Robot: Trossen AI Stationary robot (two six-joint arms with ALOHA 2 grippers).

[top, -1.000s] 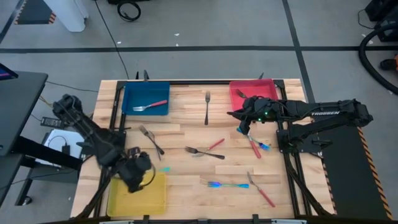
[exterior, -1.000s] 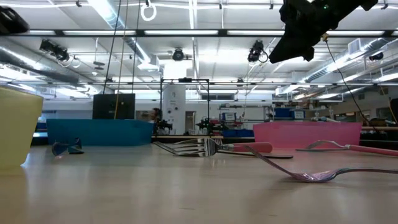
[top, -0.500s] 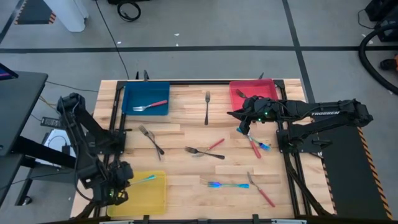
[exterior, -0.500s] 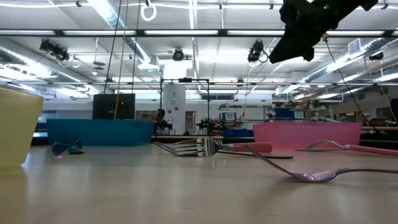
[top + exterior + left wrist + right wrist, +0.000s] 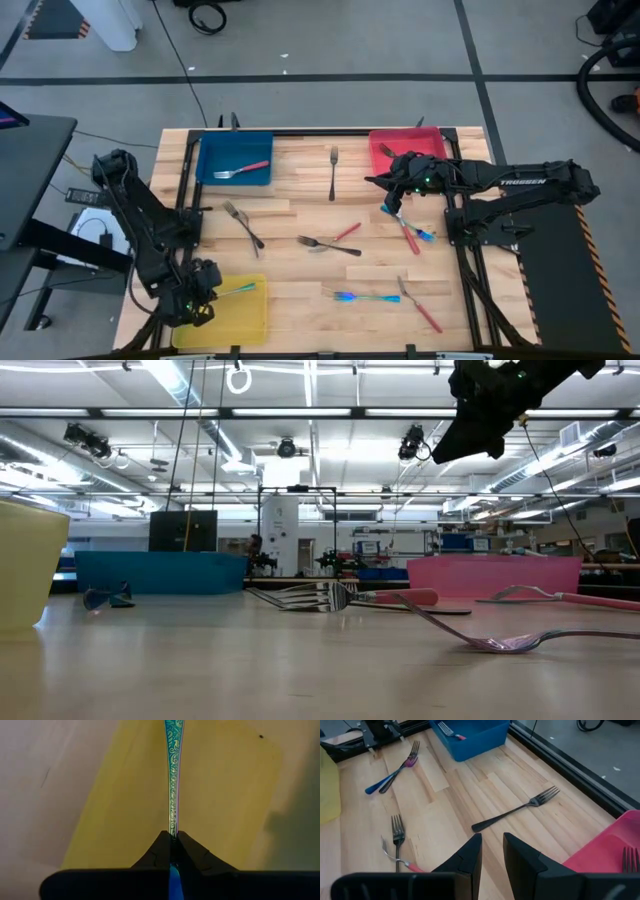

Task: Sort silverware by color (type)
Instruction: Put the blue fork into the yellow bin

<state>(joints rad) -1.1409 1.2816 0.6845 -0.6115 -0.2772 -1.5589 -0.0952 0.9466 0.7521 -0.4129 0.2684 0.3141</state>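
Left wrist view: left gripper (image 5: 173,840) clamps a cyan utensil (image 5: 174,775) over the yellow tray (image 5: 225,795); release follows. Right gripper (image 5: 492,851) waits, slightly parted.

We see a blue-cyan utensil (image 5: 236,290) with an engraved handle held level over the yellow tray (image 5: 250,322) at the counter's near left corner, pinched at one end in the left gripper (image 5: 204,302), whose jaws are closed on it. A red-handled fork (image 5: 241,169) lies in the blue tray (image 5: 210,150) at the far left. A fork (image 5: 386,152) lies in the red tray (image 5: 425,140) at the far right. A dark grey fork (image 5: 333,172) lies near the counter's far edge, between those trays. Mid-counter lie crossed forks (image 5: 330,243), one red-handled. Near the right edge lie red and blue pieces (image 5: 412,232).
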